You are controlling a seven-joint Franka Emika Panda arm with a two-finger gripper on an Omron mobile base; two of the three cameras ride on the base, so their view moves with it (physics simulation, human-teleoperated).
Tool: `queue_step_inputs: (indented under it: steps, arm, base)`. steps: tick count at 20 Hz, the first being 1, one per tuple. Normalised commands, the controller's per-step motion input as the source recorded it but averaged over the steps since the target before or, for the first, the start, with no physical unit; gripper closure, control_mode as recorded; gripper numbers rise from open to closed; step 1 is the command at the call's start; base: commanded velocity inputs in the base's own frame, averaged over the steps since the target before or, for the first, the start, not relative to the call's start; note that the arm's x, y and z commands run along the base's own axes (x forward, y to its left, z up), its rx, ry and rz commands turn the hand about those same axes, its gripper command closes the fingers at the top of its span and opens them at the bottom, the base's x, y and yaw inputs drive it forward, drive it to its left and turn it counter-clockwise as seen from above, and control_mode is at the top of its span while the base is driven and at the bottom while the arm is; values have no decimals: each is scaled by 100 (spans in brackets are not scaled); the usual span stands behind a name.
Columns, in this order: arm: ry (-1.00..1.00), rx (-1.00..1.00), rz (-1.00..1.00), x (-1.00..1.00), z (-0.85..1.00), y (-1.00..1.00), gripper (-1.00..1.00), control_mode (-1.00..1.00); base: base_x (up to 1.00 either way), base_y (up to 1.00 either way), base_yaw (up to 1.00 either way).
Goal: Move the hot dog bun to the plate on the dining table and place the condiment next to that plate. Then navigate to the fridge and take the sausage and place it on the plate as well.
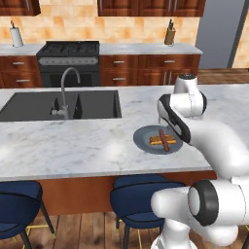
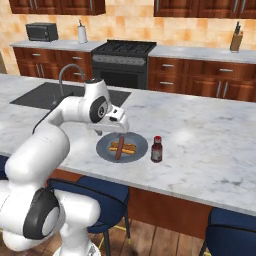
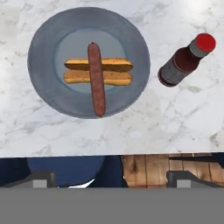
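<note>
My gripper (image 2: 121, 131) hangs just above the plate (image 2: 106, 148), its jaws spread wide apart and holding nothing. The dark grey-blue plate rests on the marble dining table (image 1: 73, 141) near its front edge, carrying the bun (image 3: 98, 71) with the sausage (image 3: 96, 78) laid crosswise over it and one end reaching toward the plate's rim. The condiment bottle (image 2: 156, 149) stands upright on the tabletop just beside the plate, also near the front edge, apart from it.
</note>
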Motion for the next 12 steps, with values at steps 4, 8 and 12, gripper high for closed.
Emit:
queue_step_inputs:
  steps: [4,8,12]
  arm:
    - [0,0,0,-59,47,25,-100,-100]
    - [-10,0,3,-52,35,22,-100,-100]
    - [-22,0,12,-51,31,14,-100,-100]
  base:
    - [0,0,0]
    - [0,0,0]
    - [0,0,0]
